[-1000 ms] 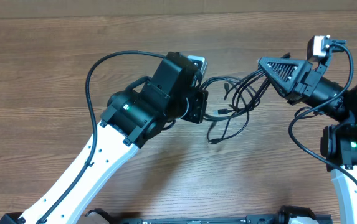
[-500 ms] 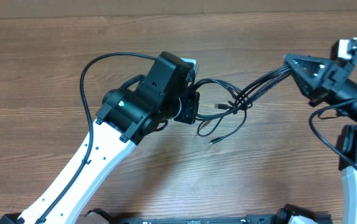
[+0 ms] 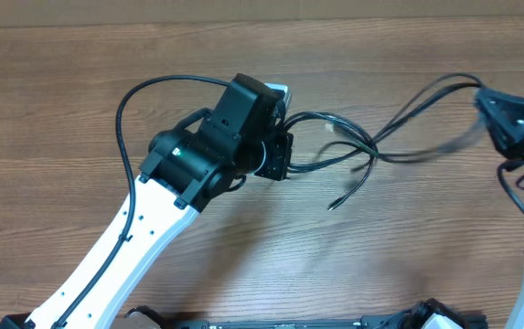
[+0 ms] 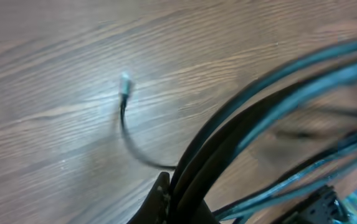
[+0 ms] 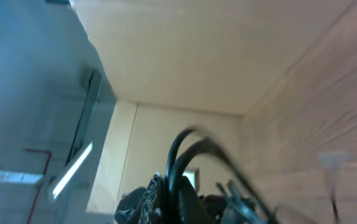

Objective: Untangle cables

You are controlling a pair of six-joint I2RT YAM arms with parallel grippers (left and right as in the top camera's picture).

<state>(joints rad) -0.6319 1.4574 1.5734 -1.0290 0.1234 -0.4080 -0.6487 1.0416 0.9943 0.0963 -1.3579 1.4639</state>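
Left hand [image 4: 177, 198] is clamping the cables [image 3: 353, 151], its jaws closed tight on a bundle of thin black strands that are fanning up and to the right across the left wrist view. Just beside that grip a short strand is curling away from the bundle and ending in a pale tip [image 4: 124, 81] above the wood; whether it is touching the counter [image 3: 243, 55] I cannot tell.

Seen from overhead, the left hand is sitting under its own black wrist near the middle of the counter, with the strands coming out on its right side. From there they are stretching across toward the right edge, where the right hand [image 3: 486, 102] is pinching their other part, jaws likewise closed on them. The span between the two hands is hanging over the right half of the counter, nearer the far edge than the near one, and the part close to the right hand is showing as a blur. One loose end [image 3: 334, 205] is dropping out of the bunch toward the near edge.

A thicker black wire [image 3: 129, 110] is looping off the left arm [image 3: 133, 238], well apart from the cables.
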